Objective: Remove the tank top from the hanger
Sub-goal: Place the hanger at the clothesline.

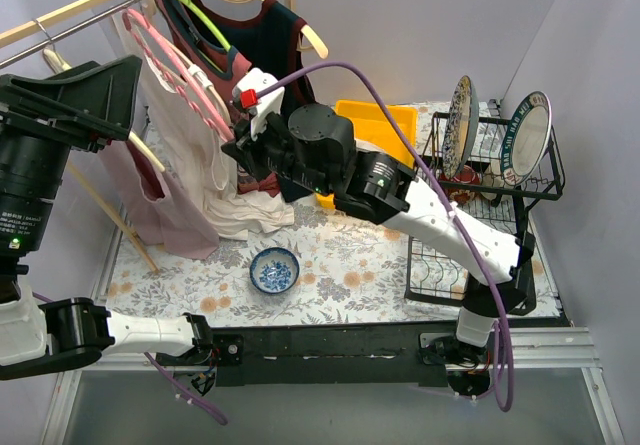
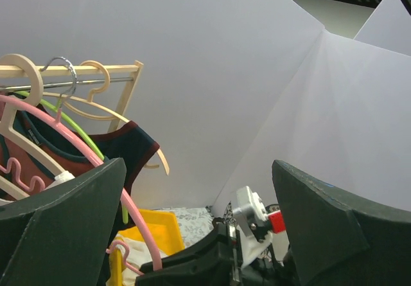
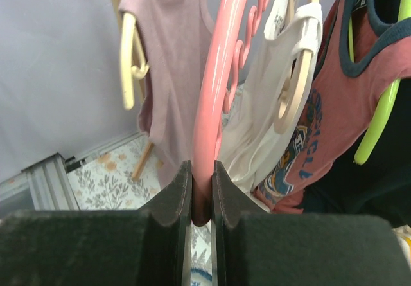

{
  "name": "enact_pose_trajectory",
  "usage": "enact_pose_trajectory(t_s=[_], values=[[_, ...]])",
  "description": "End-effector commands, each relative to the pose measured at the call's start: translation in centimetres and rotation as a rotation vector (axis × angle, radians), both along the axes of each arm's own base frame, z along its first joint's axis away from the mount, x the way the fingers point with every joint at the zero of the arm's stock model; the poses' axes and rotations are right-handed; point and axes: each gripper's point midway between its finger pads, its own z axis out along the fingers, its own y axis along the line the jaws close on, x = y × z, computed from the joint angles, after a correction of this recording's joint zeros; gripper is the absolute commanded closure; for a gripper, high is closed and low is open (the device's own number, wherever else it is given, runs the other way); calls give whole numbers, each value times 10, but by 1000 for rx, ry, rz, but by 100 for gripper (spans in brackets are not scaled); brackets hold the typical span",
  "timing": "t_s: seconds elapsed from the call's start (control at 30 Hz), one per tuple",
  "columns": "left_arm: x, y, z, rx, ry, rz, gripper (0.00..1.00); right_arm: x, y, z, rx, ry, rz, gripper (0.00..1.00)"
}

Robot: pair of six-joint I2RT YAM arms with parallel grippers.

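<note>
floral tablecloth (image 1: pixel 340 275); white walls (image 2: pixel 212 74) | left fingers (image 2: pixel 64 222) wide | right fingers (image 3: pixel 180 202) clamp pink hanger (image 3: pixel 221 74)

Illumination is bright, even and diffuse; the white walls (image 2: pixel 212 74) show soft, smooth gradients. Shadows on the bench (image 1: pixel 340 280) are faint. The fingers (image 3: pixel 170 202) of my right pincer (image 3: pixel 202 177) render dark and defocused.

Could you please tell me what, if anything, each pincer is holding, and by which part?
The right pincer is clamped on the pink hanger, on the lower stretch of its curved arm. The left pincer stands open, holding nothing.
</note>
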Motion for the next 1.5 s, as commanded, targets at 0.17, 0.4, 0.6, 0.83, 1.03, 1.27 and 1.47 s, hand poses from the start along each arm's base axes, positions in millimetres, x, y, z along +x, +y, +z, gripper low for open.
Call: enact_pose_trajectory(t_s=[0.17,0.4,0.6,0.83,1.03,1.27,1.47], values=[[-5,-3,6,8,-41,-31,2,17,24,55,246,-74,47,99],[-5,-13,3,20,-38,-56,2,28,56,50,281,-113,75,99],[-7,-13,5,21,-50,-68,2,38,68,40,292,-111,51,99],[-8,-10,5,24,-52,-67,2,44,71,49,337,-149,33,99],[-10,-4,7,12,-61,-65,2,53,92,16,299,-93,42,99],[-10,-5,3,27,-51,-64,2,69,106,-15,273,-16,48,99],[-4,-7,-4,77,-43,-30,2,62,94,-5,273,-14,82,72]])
